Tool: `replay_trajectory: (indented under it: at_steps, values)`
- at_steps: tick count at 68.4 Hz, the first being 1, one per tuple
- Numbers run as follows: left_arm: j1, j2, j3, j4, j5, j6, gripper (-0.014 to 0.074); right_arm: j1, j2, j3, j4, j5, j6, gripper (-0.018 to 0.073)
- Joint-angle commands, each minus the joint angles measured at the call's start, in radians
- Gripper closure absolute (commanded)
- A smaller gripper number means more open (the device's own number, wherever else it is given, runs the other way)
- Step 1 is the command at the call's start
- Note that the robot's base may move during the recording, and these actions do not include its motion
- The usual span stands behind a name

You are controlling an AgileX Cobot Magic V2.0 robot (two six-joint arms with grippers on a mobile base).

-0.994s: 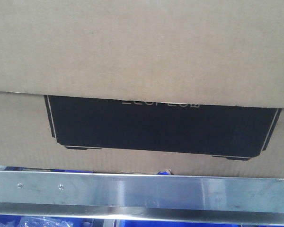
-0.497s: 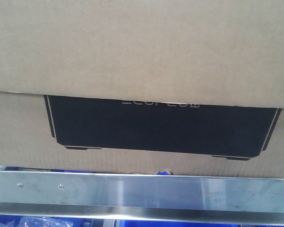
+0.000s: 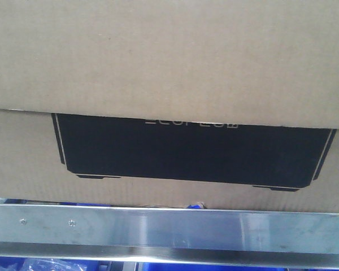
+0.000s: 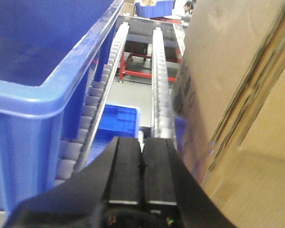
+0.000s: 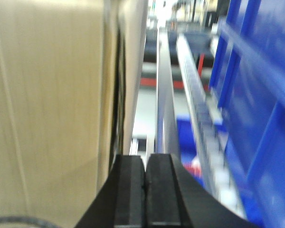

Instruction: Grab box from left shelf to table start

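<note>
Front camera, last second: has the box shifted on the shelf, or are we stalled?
Nothing visibly changed. The box sits as before, its black panel in the same spot above the shelf rail. The wrist views have no earlier pictures; the left pincer and right pincer are shut now, one either side of the box.

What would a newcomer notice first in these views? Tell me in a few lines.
The big brown box with its black panel fills the front view, just above the silver shelf rail. In the wrist views, the left gripper and right gripper, both shut and empty, flank the box, with blue bins on their outer sides.
</note>
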Motion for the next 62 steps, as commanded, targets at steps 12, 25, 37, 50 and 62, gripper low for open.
replay_trajectory:
  at_steps: [12, 25, 37, 50, 62]
  values:
    - [0.001, 0.031, -0.282, 0.095, 0.125, -0.007, 0.0603, -0.006, -0.009, -0.082, 0.003, -0.14, -0.004, 0.0502]
    - [0.001, 0.177, -0.474, 0.121, 0.203, -0.007, 0.0259, -0.006, -0.009, -0.194, 0.003, -0.11, -0.004, 0.0502]
    - [0.001, 0.375, -0.695, 0.11, 0.379, -0.007, 0.0239, -0.006, -0.009, -0.244, 0.003, -0.082, -0.004, 0.0502]
    - [-0.09, 0.634, -0.996, 0.06, 0.638, -0.003, 0.0238, -0.006, -0.009, -0.247, 0.003, -0.046, -0.004, 0.0502]
    - [-0.204, 0.845, -1.197, 0.07, 0.759, -0.008, 0.0239, -0.006, -0.009, -0.247, 0.003, -0.019, -0.004, 0.0502]
